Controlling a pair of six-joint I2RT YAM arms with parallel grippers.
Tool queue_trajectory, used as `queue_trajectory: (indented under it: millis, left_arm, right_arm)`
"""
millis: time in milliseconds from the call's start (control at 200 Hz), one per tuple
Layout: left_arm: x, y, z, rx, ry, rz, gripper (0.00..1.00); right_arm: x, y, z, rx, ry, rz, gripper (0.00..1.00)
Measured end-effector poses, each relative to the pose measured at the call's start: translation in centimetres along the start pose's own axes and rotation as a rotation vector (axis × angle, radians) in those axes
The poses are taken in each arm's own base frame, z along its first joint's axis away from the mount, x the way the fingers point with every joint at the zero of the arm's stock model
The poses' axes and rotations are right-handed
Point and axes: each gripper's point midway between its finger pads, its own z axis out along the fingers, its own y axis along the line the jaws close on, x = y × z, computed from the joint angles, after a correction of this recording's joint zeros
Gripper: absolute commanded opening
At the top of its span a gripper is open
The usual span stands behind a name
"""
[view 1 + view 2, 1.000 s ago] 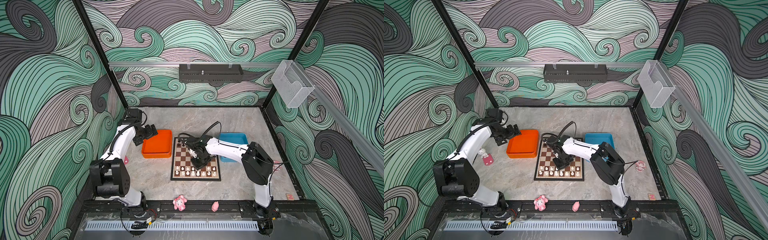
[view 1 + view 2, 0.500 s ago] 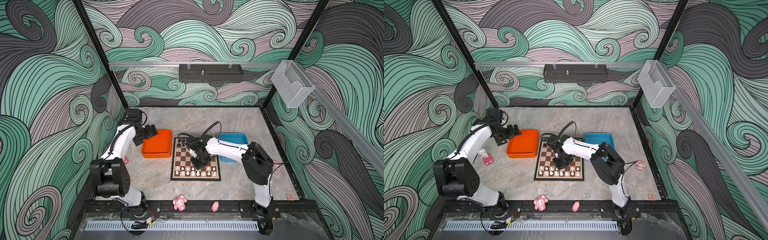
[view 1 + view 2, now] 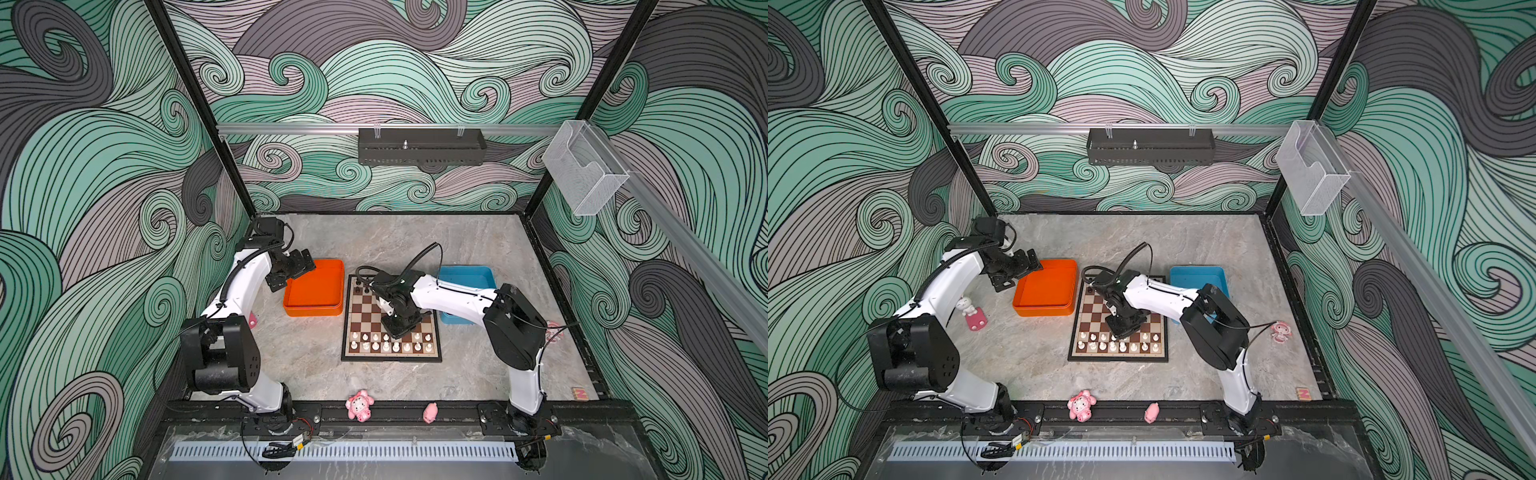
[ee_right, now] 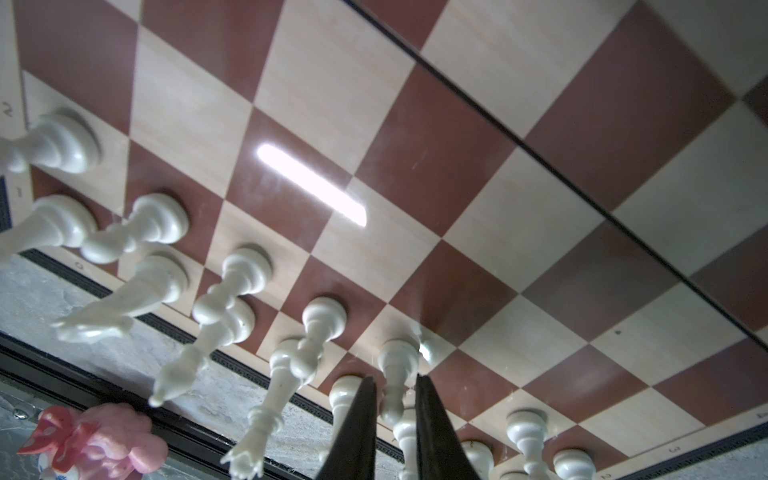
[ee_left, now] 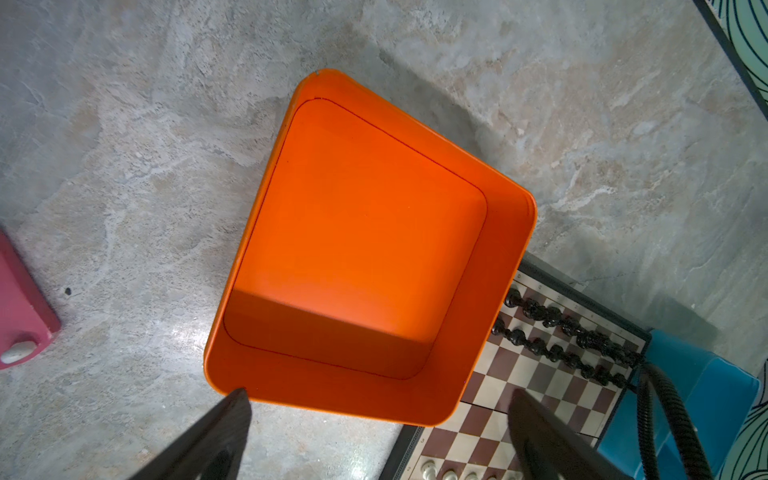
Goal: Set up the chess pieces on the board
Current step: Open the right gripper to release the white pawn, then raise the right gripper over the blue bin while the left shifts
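In both top views you won't read piece types: the white chess pieces point(image 3: 385, 346) are too small, and the right arm point(image 3: 453, 297) covers most black chess pieces point(image 3: 358, 286) and part of the blue tray point(image 3: 478, 276). Over to the right wrist view: white pawn point(image 4: 398, 357) between the right gripper point(image 4: 394, 380) prongs, contact impossible to tell. The pink toy point(image 4: 95, 440) is blurry, clipped at the edge.

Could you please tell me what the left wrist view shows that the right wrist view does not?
Only the left wrist view shows the empty orange tray, the black pieces in two rows, the blue tray, and the left gripper spread open. Only the right wrist view shows the right gripper with its tips either side of a standing white pawn, grip unclear, and the pink figurine with a bow. Both show the board and white pieces.
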Motion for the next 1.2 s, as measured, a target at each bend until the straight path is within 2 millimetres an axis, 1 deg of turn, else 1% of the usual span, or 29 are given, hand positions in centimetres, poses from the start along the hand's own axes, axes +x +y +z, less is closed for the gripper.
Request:
queue_trajectory:
  millis: [190, 295, 390, 485, 545, 620, 701, 741, 761, 811, 841, 896, 931, 966, 1011, 1071, 1131, 1201]
  left_arm:
    - [0.0, -0.1, 0.0, 0.006, 0.003, 0.000, 0.99]
    - [0.1, -0.1, 0.0, 0.008, 0.004, 0.000, 0.99]
    - [0.1, -0.2, 0.0, 0.009, 0.005, 0.000, 0.99]
    - [0.1, -0.2, 0.0, 0.012, 0.008, 0.001, 0.99]
    - [0.1, -0.2, 0.2, 0.011, 0.011, 0.000, 0.99]
    - [-0.1, -0.3, 0.3, 0.013, 0.013, 0.000, 0.99]
    - [-0.5, -0.6, 0.1, 0.019, 0.006, 0.004, 0.99]
    - [-0.7, -0.8, 0.0, 0.022, -0.001, 0.014, 0.99]
    - [-0.8, -1.0, -0.1, 0.025, -0.004, 0.020, 0.99]
    - [-1.2, -1.6, -0.6, 0.031, -0.020, 0.040, 0.99]
    - [-1.4, -2.0, -0.9, 0.037, -0.030, 0.054, 0.99]
    - [-1.8, -3.0, -1.4, 0.053, -0.046, 0.090, 0.99]
    - [-1.8, -4.0, -1.6, 0.071, -0.051, 0.126, 0.99]
    - [-1.8, -5.1, -1.8, 0.094, -0.051, 0.166, 0.99]
    - [-1.5, -7.0, -1.9, 0.123, -0.047, 0.231, 0.99]
    - [-0.9, -9.6, -1.9, 0.163, -0.038, 0.327, 0.99]
    - [0.2, -12.2, -1.7, 0.196, -0.025, 0.419, 0.99]
    - [1.5, -14.1, -1.4, 0.227, 0.000, 0.489, 0.99]
  right_arm:
    - [-0.1, -0.2, -0.2, 0.010, -0.010, 0.001, 0.28]
    - [-0.4, -0.4, -1.2, 0.018, -0.039, 0.006, 0.31]
    - [-0.8, -0.5, -2.9, 0.012, -0.084, 0.014, 0.32]
    - [-1.8, -0.9, -5.3, 0.002, -0.153, 0.032, 0.35]
    - [-2.5, -1.5, -7.2, -0.004, -0.206, 0.049, 0.37]
    - [-3.1, -2.5, -9.2, -0.012, -0.261, 0.078, 0.41]
    - [-3.4, -4.4, -11.3, -0.015, -0.316, 0.129, 0.45]
    - [-3.5, -5.4, -12.2, -0.015, -0.339, 0.156, 0.49]
    - [-3.6, -6.1, -12.7, -0.014, -0.353, 0.172, 0.53]
    - [-3.6, -8.0, -13.9, -0.008, -0.386, 0.219, 0.70]
    - [-3.5, -9.4, -14.6, -0.001, -0.406, 0.254, 0.78]
    - [-3.1, -12.0, -15.7, 0.017, -0.435, 0.310, 0.84]
    - [-2.7, -13.5, -16.1, 0.029, -0.445, 0.348, 0.87]
    - [-2.3, -15.3, -16.4, 0.044, -0.453, 0.391, 0.98]
    - [-1.6, -17.2, -16.5, 0.065, -0.451, 0.434, 0.99]
    - [-0.4, -19.5, -16.2, 0.096, -0.426, 0.492, 0.99]
    - [0.6, -21.0, -15.6, 0.112, -0.395, 0.538, 0.99]
    - [1.7, -22.4, -14.8, 0.130, -0.357, 0.585, 0.99]
